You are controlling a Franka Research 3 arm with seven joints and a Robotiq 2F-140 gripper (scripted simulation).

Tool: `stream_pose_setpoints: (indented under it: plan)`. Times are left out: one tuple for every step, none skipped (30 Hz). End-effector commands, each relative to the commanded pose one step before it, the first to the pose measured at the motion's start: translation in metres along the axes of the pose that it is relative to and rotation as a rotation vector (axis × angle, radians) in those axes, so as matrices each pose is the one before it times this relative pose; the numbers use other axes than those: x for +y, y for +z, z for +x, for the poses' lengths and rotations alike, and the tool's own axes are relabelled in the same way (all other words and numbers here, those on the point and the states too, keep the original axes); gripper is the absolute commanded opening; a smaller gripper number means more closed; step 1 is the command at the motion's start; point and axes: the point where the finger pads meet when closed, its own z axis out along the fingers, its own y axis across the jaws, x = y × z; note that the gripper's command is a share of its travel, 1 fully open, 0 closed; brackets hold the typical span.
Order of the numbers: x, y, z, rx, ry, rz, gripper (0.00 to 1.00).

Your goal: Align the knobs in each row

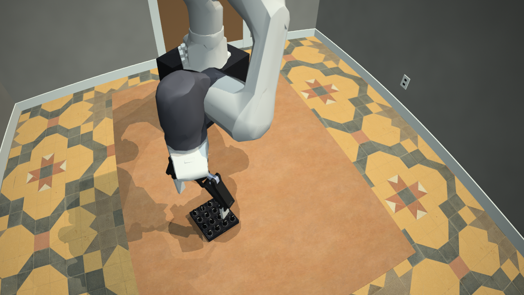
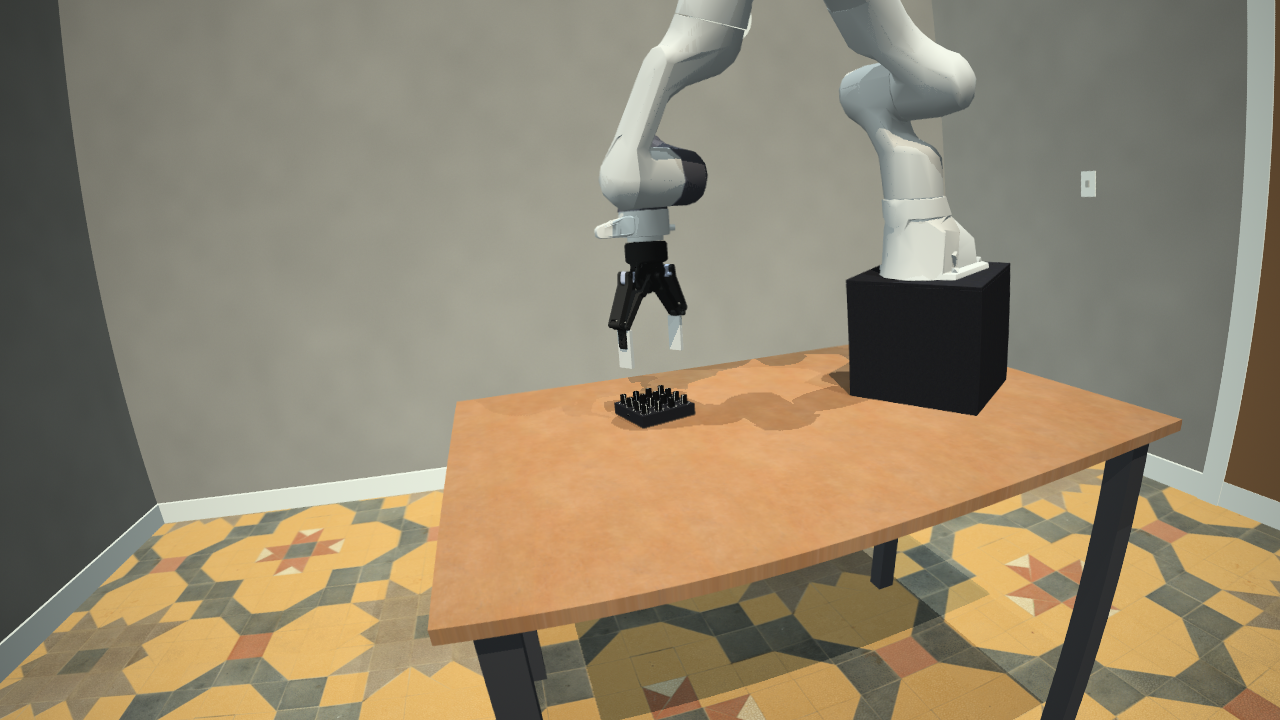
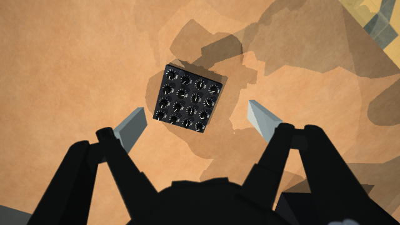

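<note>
The knob box point(image 3: 187, 98) is a small black square block with several black knobs in a grid, each with a white line. It stands on the wooden table, also in the overhead view point(image 1: 214, 219) and the side view point(image 2: 655, 406). My gripper point(image 3: 197, 112) is open and empty. It hangs well above the box, with the box lying between and just beyond the two grey fingertips in the wrist view. It also shows in the side view point(image 2: 648, 351) and in the overhead view point(image 1: 203, 198), where one finger overlaps the box. The printed names and the socket are too small to make out.
The robot's black base block point(image 2: 927, 335) stands on the table behind and to the right of the box. The table's left edge point(image 2: 444, 501) is near the box. The arm's shadows fall around the box.
</note>
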Motion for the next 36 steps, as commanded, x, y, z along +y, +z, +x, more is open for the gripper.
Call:
stream_pose_setpoints:
  plan:
    - [-0.00413, 0.00001, -0.0015, -0.01777, 0.1545, -0.01539, 1.0]
    - [-0.001, -0.00038, 0.00031, 0.00033, 0.01316, 0.00027, 1.0]
    - [-0.00101, -0.00039, 0.0003, 0.00033, 0.01318, 0.00028, 1.0]
    - [-0.00102, -0.0004, 0.00028, 0.00034, 0.01318, 0.0003, 1.0]
    - [-0.00104, -0.0004, 0.00027, 0.00034, 0.01319, 0.00031, 1.0]
    - [-0.00105, -0.00041, 0.00025, 0.00034, 0.01323, 0.00032, 1.0]
    - [-0.00106, -0.00042, 0.00023, 0.00034, 0.01324, 0.00034, 1.0]
    - [-0.00107, -0.00042, 0.00022, 0.00034, 0.01325, 0.00035, 1.0]
    - [0.0, 0.0, 0.0, 0.0, 0.0, 0.0, 1.0]
    - [0.0, 0.0, 0.0, 0.0, 0.0, 0.0, 1.0]
    - [-0.00299, -0.00119, 0.00054, 0.00094, 0.03626, 0.00103, 1.0]
    - [-0.00113, -0.00045, 0.00016, 0.00035, 0.01344, 0.00041, 1.0]
    - [-0.00113, -0.00046, 0.00014, 0.00034, 0.01336, 0.00042, 1.0]
    - [-0.00113, -0.00046, 0.00012, 0.00034, 0.01324, 0.00043, 1.0]
    - [-0.00113, -0.00046, 0.0001, 0.00034, 0.01314, 0.00044, 1.0]
    - [-0.00113, -0.00046, 0.00008, 0.00033, 0.01307, 0.00045, 1.0]
    - [-0.00114, -0.00047, 0.00006, 0.00033, 0.01307, 0.00047, 1.0]
    - [-0.00115, -0.00048, 0.00004, 0.00033, 0.01307, 0.00048, 1.0]
    - [-0.00116, -0.00048, 0.00002, 0.00032, 0.01306, 0.00049, 1.0]
    - [-0.00117, -0.00049, 0.0, 0.00032, 0.01309, 0.00051, 1.0]
    - [-0.00118, -0.0005, -0.00002, 0.00032, 0.01312, 0.00052, 1.0]
    - [-0.00118, -0.0005, -0.00004, 0.00031, 0.01313, 0.00054, 1.0]
    - [-0.00056, -0.00024, -0.00003, 0.00015, 0.00624, 0.00026, 1.0]
    - [-0.00008, -0.00004, 0.0, 0.00002, 0.00094, 0.00004, 1.0]
    - [0.0, 0.0, 0.0, 0.0, 0.0, 0.0, 0.12]
    - [0.0, 0.0, 0.0, 0.0, 0.0, 0.0, 0.12]
    - [0.0, 0.0, 0.0, 0.0, 0.0, 0.0, 0.12]
    - [0.0, 0.0, 0.0, 0.0, 0.0, 0.0, 0.12]
    - [0.0, 0.0, 0.0, 0.0, 0.0, 0.0, 0.12]
    - [0.0, 0.0, 0.0, 0.0, 0.0, 0.0, 0.12]
    - [0.0, 0.0, 0.0, 0.0, 0.0, 0.0, 0.12]
    - [0.0, 0.0, 0.0, 0.0, 0.0, 0.0, 0.12]
    - [0.0, 0.0, 0.0, 0.0, 0.0, 0.0, 0.12]
    - [0.0, 0.0, 0.0, 0.0, 0.0, 0.0, 0.12]
    - [0.0, 0.0, 0.0, 0.0, 0.0, 0.0, 0.12]
    - [0.0, 0.0, 0.0, 0.0, 0.0, 0.0, 0.12]
